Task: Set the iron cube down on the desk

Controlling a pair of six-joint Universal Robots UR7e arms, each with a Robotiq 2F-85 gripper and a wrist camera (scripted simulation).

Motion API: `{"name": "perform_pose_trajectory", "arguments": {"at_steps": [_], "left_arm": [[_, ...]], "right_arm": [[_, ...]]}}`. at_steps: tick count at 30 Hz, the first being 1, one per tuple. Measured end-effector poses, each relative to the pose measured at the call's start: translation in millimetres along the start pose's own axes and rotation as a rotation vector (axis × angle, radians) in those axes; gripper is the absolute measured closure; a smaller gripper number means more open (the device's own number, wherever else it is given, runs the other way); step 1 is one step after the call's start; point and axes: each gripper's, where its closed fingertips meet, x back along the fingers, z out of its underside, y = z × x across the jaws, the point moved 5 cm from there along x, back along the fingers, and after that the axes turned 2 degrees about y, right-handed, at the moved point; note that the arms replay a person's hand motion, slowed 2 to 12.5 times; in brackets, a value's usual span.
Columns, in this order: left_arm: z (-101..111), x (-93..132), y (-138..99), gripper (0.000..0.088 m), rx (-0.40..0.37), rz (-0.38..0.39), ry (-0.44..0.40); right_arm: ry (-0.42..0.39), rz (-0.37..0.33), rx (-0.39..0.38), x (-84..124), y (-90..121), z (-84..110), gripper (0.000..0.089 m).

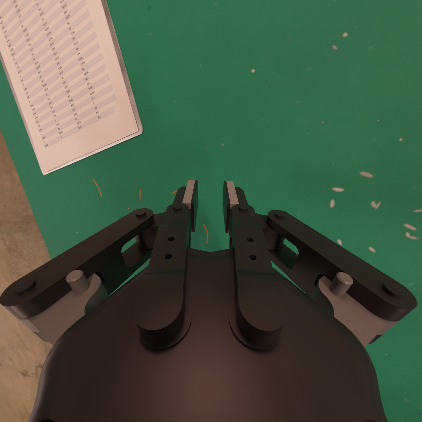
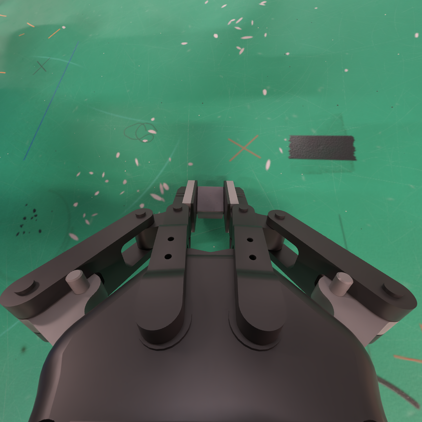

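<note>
Iron cube is gripped between right gripper pads above desk; release is pending. Left gripper is partly open, empty.

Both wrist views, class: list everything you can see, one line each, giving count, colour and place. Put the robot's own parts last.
iron cube: one, grey, clamped between the right tool's pads.
desk: one, green scuffed surface with pale flecks and pen marks, filling both views.
tape strip: one, black, stuck flat on the desk, to the right beyond the cube.
tan cross mark: one, drawn on the desk just left of the tape.
printed sheet on a clear board: one, white, lying flat at the upper left of the left wrist view.
floor: tan, past the desk's left edge.
left tool: one, black, holding nothing.
right tool: one, black, gripping the cube.
</note>
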Motion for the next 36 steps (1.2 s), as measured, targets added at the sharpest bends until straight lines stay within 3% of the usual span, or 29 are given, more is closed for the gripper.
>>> {"name": "perform_pose_trajectory", "arguments": {"at_steps": [12,17,25,36], "left_arm": [[1,-7,-11,0.0758,-0.052,0.059,0.033],[2,-11,-22,0.0786,-0.093,0.122,0.056],[4,-14,-39,0.0785,-0.16,0.24,0.074],[-1,-21,-45,0.073,-0.152,0.272,0.065]], "right_arm": [[0.0,0.001,0.001,0,0,0.0,0.0693],[0.0,0.002,0.002,0,0,0.0,0.0693],[0.0,0.003,0.003,0,0,0.0,0.0693],[0.0,0.002,0.002,0,0,0.0,0.0693]]}}
